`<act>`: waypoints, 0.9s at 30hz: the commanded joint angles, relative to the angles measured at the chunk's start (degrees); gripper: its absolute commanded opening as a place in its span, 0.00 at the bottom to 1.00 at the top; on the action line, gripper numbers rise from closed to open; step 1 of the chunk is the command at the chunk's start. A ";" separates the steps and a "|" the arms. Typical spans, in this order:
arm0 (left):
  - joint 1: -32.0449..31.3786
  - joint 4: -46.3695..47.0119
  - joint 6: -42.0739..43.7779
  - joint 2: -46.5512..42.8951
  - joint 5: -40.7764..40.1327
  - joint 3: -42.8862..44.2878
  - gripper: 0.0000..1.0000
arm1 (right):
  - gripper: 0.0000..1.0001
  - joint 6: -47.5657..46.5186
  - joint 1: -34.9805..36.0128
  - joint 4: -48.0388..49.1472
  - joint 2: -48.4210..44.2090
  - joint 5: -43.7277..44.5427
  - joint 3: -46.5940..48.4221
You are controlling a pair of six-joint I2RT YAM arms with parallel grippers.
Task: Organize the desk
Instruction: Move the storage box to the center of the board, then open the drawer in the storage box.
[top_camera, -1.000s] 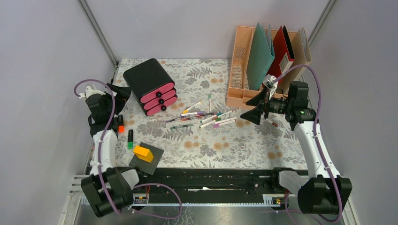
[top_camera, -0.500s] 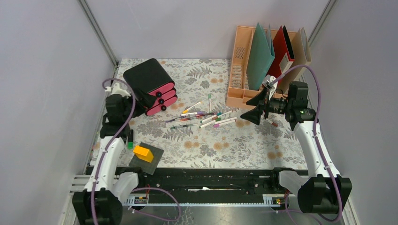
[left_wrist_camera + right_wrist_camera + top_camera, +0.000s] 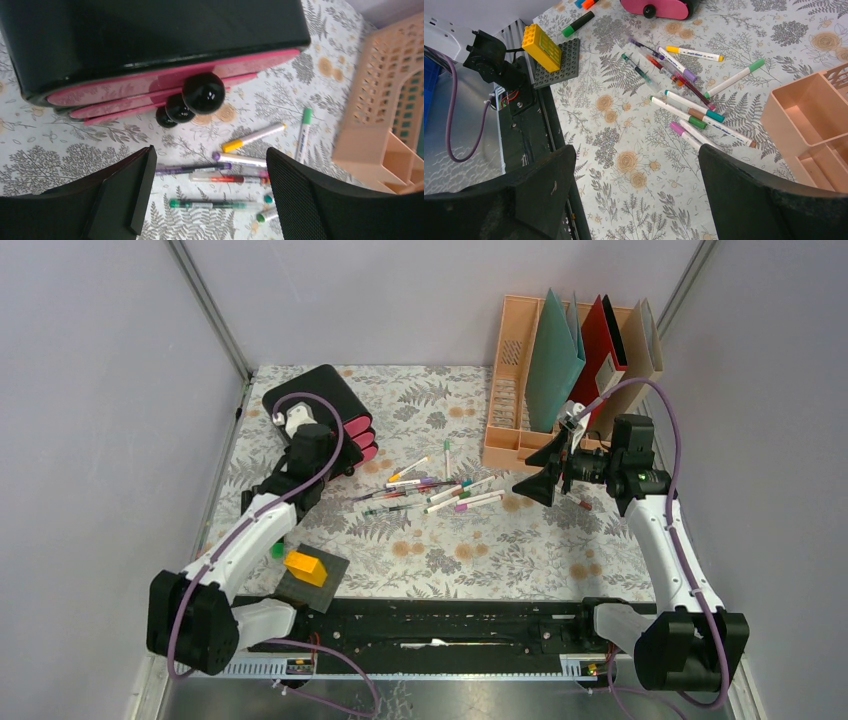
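On the fern-print worktop [image 3: 480, 550] spread under both arms, the left pincer [image 3: 211, 152] hangs wide apart just short of the top knob [image 3: 203, 93] of the drawer box [image 3: 150, 35], nearer it than the right pincer [image 3: 636, 150], equally apart above the crosswise pens [image 3: 694, 53].

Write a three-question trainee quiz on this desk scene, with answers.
1. True or false: the left pincer and the right pincer both stand open and empty.
2. In the left wrist view, how many black round knobs show on the black drawer box with pink fronts?
3. On the floral-cloth desk, the yellow plastic brick sits on: A a dark grey studded baseplate; B the drawer box; C a knob.
Key: 1 true; 2 three; 3 A.
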 commanded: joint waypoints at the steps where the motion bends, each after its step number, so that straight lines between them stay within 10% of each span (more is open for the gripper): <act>1: -1.06 1.29 -1.70 3.30 -10.87 5.07 0.80 | 1.00 -1.45 0.36 -0.53 0.60 0.45 1.22; 27: -4.90 -9.65 -5.72 20.23 -28.60 19.63 0.43 | 1.00 -1.74 0.35 -1.02 1.27 0.80 1.48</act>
